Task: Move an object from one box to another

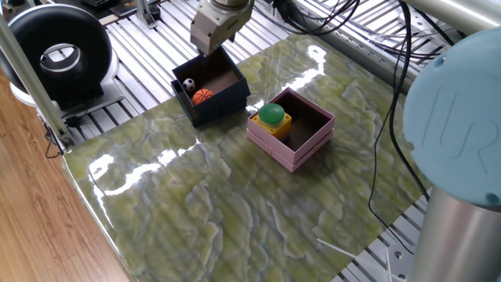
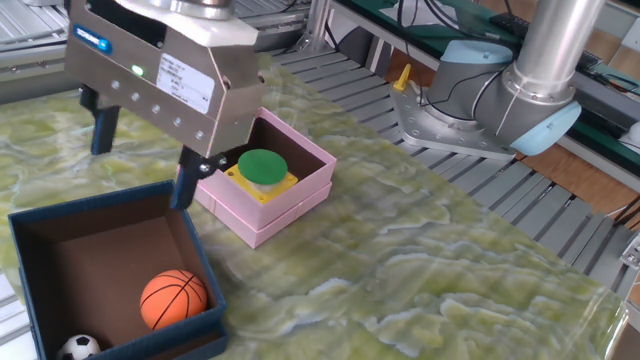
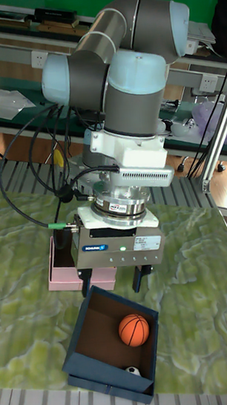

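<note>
Here the gripper (image 2: 140, 167) hangs over the far rim of the navy box (image 2: 30, 228), its two dark fingers (image 2: 185, 181) spread apart with nothing between them. One finger reaches down just past the box's corner on the side toward the pink box (image 2: 300, 200); the other stands outside the navy box's far wall. In the tall fixed view the gripper (image 3: 111, 283) sits directly above the navy box (image 3: 80, 337), fingertips level with or just above its back edge, not touching anything inside.

Inside the navy box, on its brownish floor, lies an orange basketball (image 2: 174, 299) near the wall that faces away from the gripper. A small black-and-white football (image 2: 78, 347) rests in the corner just beside the basketball. From one fixed view both balls (image 1: 203, 95) lie in the half of the navy box nearer the black ring-shaped device (image 1: 56, 53) that stands off the worktop.

The pink box stands on the green marbled worktop (image 1: 235, 196) just beside the navy box, the two nearly corner to corner. In the pink box's corner nearest the navy box sits a yellow block with a green round top (image 2: 262, 170).
</note>
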Controlling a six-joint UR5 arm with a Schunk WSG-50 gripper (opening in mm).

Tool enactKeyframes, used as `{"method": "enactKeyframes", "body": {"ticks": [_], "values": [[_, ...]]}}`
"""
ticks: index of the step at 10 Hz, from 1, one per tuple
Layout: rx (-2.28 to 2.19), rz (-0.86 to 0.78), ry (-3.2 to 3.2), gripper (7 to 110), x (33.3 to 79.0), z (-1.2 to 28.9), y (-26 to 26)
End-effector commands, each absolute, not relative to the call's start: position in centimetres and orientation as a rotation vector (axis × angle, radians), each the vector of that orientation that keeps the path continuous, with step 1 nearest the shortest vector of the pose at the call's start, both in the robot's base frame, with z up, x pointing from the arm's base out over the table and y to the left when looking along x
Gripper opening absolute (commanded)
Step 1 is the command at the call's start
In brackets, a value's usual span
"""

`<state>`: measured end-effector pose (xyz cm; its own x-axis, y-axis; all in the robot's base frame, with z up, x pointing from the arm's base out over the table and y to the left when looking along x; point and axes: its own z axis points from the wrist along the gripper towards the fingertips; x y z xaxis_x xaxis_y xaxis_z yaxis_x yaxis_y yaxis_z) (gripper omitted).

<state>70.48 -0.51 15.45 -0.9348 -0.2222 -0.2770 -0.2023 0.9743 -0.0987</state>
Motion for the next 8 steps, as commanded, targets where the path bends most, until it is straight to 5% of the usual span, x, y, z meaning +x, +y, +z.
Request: {"method": "enactKeyframes", "body": {"ticks": [1,3,4,7,8], "values": [[-0.29,-0.152,2.656,7,74.5,17.5,-1.2],[-0.363,-0.034,2.618,7,74.5,18.6,1.6],[-0.359,-0.01,2.617,44,74.2,19.0,2.0],[-0.383,0.054,2.665,44,72.6,19.1,3.0],[-0.401,0.062,2.655,66,72.9,19.0,3.2]]}}
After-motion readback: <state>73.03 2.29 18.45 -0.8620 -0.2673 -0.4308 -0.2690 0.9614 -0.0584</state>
